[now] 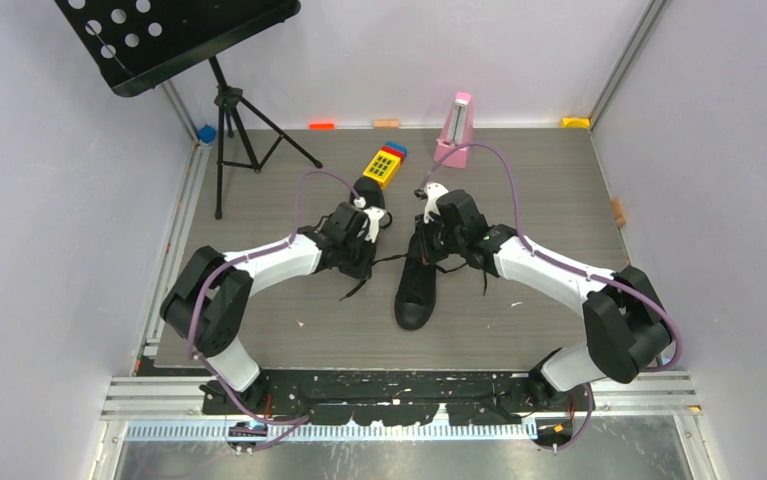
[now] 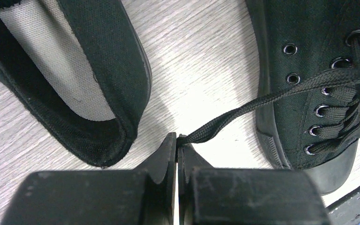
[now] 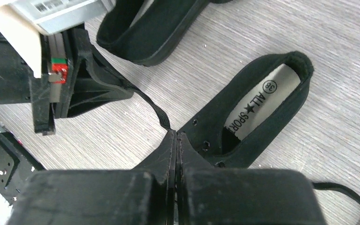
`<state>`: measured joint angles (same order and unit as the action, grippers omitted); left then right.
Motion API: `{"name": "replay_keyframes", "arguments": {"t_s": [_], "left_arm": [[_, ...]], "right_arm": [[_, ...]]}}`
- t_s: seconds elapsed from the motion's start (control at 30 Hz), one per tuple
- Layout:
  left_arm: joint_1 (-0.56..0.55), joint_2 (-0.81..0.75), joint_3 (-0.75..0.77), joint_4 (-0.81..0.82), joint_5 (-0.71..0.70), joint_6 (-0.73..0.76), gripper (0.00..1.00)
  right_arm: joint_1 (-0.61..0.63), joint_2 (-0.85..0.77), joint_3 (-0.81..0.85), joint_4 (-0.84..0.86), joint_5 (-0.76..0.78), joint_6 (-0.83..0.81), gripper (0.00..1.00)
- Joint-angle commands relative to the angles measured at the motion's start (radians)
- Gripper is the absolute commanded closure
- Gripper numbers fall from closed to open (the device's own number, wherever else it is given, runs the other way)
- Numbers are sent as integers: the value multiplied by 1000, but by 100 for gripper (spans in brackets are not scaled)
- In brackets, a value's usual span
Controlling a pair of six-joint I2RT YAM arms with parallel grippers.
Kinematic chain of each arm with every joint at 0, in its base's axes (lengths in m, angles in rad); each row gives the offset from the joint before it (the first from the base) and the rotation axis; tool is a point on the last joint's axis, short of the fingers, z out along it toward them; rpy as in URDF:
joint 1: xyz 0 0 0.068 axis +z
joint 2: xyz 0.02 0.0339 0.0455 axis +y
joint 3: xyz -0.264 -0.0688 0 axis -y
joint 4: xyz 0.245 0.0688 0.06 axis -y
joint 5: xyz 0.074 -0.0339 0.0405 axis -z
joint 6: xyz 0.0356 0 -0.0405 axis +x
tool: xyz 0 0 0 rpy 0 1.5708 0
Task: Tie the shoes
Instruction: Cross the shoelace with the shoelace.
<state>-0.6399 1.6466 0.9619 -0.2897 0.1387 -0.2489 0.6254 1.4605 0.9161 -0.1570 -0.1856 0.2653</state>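
**Together, two grippers pinch one black shoelace**

Seen from above, both arms reach inward over a grey wood-grain table (image 1: 559,170) to a pair of black canvas shoes near its middle. The laced shoe (image 1: 417,298) lies with its toe toward the arm bases and its heel end under the right arm's wrist. The second shoe (image 1: 372,190) lies just to its left and farther back, mostly hidden by the left arm.

The left gripper (image 2: 177,143) has its fingers pressed together on a flat black lace (image 2: 243,110). From that pinch the lace curves slackly across the eyelets of the laced shoe. The second shoe's open mouth, showing a light grey insole (image 2: 51,56), sits just beside the fingertips on the other side.

The right gripper (image 3: 176,136) is likewise closed, nipping the same lace right beside the laced shoe's heel opening. From there the lace runs over the table to the left gripper.
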Motion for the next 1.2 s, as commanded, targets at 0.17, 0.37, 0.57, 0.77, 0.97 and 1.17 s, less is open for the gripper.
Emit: {"name": "replay_keyframes", "arguments": {"t_s": [0.17,0.37,0.57,0.77,0.97,1.17], "left_arm": [[3,-74,19,20,48,57,65],[-5,-180,-33,158,89,90,45],[-50,-224,-100,415,138,108,11],[-64,-108,-100,637,166,37,15],[-66,-33,-91,762,190,9,18],[-66,2,-103,809,211,-16,32]], "right_arm": [[-28,-7,102,-15,-36,-6,100],[-44,-28,100,-26,-48,-6,100],[-56,-32,98,-26,-73,0,100],[-65,-38,87,-24,-93,9,100],[-80,-48,70,-10,-109,30,100],[-107,-54,43,39,-142,79,100]]}}
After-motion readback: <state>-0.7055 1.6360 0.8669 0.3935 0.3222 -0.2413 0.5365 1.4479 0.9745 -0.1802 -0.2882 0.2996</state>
